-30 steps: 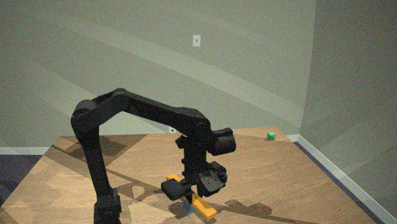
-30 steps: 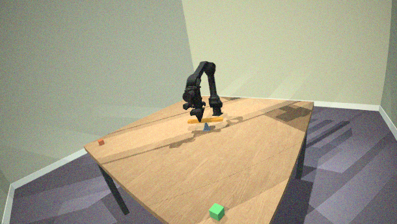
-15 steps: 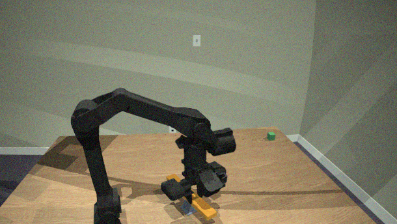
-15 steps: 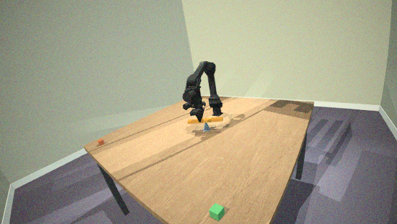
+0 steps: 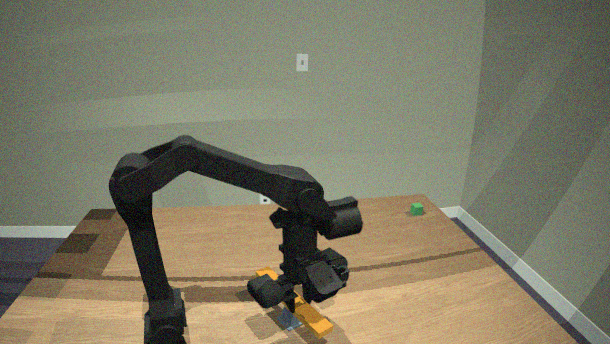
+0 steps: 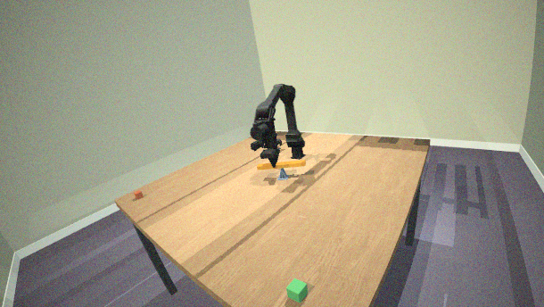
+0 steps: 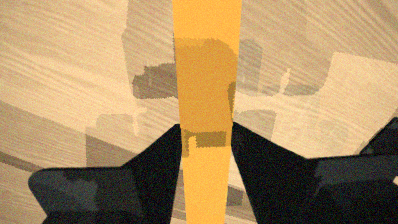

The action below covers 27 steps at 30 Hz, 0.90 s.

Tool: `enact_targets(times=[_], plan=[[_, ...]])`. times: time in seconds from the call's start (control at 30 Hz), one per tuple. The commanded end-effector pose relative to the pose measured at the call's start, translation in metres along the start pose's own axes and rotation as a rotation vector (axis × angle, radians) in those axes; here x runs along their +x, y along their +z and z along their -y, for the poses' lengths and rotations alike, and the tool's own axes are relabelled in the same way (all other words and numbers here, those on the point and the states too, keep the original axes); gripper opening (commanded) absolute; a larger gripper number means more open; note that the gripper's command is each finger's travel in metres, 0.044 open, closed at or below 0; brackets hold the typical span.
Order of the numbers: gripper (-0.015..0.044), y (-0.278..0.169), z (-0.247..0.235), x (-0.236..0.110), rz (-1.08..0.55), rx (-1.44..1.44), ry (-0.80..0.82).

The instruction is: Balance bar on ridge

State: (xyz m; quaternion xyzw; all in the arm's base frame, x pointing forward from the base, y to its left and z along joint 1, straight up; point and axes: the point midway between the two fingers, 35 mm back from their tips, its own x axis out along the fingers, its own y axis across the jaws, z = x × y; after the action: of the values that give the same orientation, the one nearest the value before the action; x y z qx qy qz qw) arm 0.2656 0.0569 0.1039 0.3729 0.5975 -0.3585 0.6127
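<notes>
A long orange bar (image 5: 310, 314) (image 6: 290, 164) (image 7: 206, 75) lies across the top of a small blue-grey wedge-shaped ridge (image 5: 288, 318) (image 6: 282, 174) on the wooden table (image 5: 425, 300) (image 6: 312, 223). In the exterior view the bar looks near level, with both ends off the table. My gripper (image 5: 290, 300) (image 6: 274, 163) (image 7: 205, 128) is shut on the bar near its middle, one black finger on each long side. The ridge is hidden under the bar in the wrist view.
A small green cube (image 5: 417, 209) (image 6: 296, 289) sits near one table corner. A small red cube (image 6: 138, 194) sits near another corner. The arm's base (image 5: 165, 320) (image 6: 296, 147) stands close behind the bar.
</notes>
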Motion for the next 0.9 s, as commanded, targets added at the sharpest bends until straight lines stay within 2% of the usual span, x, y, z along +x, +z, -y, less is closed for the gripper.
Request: enact_targets(times=[0.0,0.1,0.13,0.87], plan=[[0.0079,0.0,0.0,0.0001,0.0,0.0,0.0],[0.0158,0.0,0.0,0.0001,0.0,0.0,0.0],[0.0167,0.0,0.0,0.0001,0.0,0.0,0.0],[0.0169,0.0,0.0,0.0001,0.0,0.0,0.0]])
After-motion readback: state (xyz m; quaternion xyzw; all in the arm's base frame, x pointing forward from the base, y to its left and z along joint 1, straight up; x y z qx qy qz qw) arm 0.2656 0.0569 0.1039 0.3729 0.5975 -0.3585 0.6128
